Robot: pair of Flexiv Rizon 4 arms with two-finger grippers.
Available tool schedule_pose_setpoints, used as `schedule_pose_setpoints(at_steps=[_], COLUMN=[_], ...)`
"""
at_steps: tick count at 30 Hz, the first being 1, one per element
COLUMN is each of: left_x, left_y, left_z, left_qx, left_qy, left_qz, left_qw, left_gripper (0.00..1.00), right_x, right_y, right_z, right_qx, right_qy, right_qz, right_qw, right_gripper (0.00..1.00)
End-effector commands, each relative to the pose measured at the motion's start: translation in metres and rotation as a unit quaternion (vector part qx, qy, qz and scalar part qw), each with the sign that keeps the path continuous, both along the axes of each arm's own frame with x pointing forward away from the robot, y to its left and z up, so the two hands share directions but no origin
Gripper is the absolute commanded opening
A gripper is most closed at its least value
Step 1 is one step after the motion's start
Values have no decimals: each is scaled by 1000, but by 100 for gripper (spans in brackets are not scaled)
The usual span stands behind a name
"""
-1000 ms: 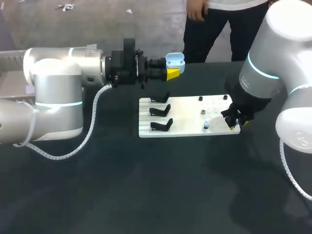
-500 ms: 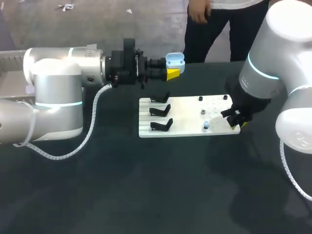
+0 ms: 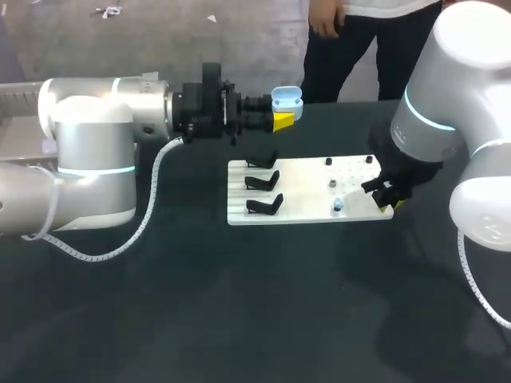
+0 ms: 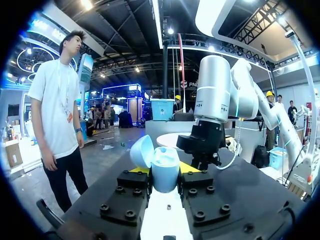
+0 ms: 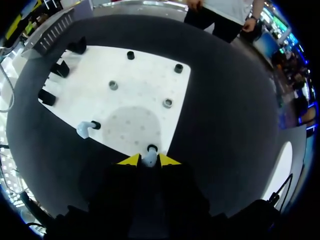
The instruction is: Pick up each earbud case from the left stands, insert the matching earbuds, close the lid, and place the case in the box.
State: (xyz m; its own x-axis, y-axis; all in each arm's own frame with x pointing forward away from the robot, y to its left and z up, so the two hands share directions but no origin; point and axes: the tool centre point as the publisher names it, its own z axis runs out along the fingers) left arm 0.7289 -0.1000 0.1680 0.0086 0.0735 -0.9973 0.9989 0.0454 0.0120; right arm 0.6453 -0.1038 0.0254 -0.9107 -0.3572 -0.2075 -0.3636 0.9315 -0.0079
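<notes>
My left gripper [image 3: 283,120] [image 4: 164,176] is shut on a light blue earbud case [image 3: 287,101] [image 4: 165,171], held in the air behind the white board [image 3: 307,209] with its lid [image 4: 141,151] open. My right gripper [image 3: 387,199] [image 5: 149,160] sits low over the board's front right corner. Its yellow tips press on a pale blue earbud [image 5: 149,159] from both sides, at a black holder [image 5: 152,148]. A second earbud [image 3: 338,205] [image 5: 83,130] rests on its holder to one side. Three black stands [image 3: 263,181] [image 5: 60,69] on the board's left side are bare.
The board [image 5: 145,90] also carries several small empty holders, among them [image 3: 328,161] one at the back and a metal one [image 5: 167,103] near the middle. Dark tabletop [image 3: 239,303] surrounds the board on all sides.
The right gripper's fingers have drawn together around the earbud at the board's front right corner. The left arm and the case have stayed put.
</notes>
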Motion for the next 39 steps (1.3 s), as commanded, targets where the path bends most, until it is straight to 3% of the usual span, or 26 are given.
schedule_pose_setpoints(at_steps=[1,6,11,28,30,33,39], left_x=[-2,-2,-2,-2,-2,-2,-2], left_y=[0,0,0,0,0,0,0], left_z=[-1,-1,-1,-1,-1,-1,-1], left_qx=[-2,-2,-2,-2,-2,-2,-2], left_qy=[-3,-3,-3,-3,-3,-3,-3], left_qz=[4,4,4,4,4,4,4], left_qw=[1000,1000,1000,1000,1000,1000,1000], left_gripper=[0,0,0,0,0,0,0], right_x=[2,0,-4,-34,-35,-35,-35], right_y=[1,1,5,47,52,57,57], right_z=[-1,3,23,126,137,149,149], right_qx=[-1,-5,-16,-37,-38,-40,-40], right_qy=[2,4,-2,21,12,3,3], right_qz=[0,2,12,44,38,32,32], right_qw=[1000,1000,1000,998,998,999,999], right_gripper=[0,0,0,0,0,0,0])
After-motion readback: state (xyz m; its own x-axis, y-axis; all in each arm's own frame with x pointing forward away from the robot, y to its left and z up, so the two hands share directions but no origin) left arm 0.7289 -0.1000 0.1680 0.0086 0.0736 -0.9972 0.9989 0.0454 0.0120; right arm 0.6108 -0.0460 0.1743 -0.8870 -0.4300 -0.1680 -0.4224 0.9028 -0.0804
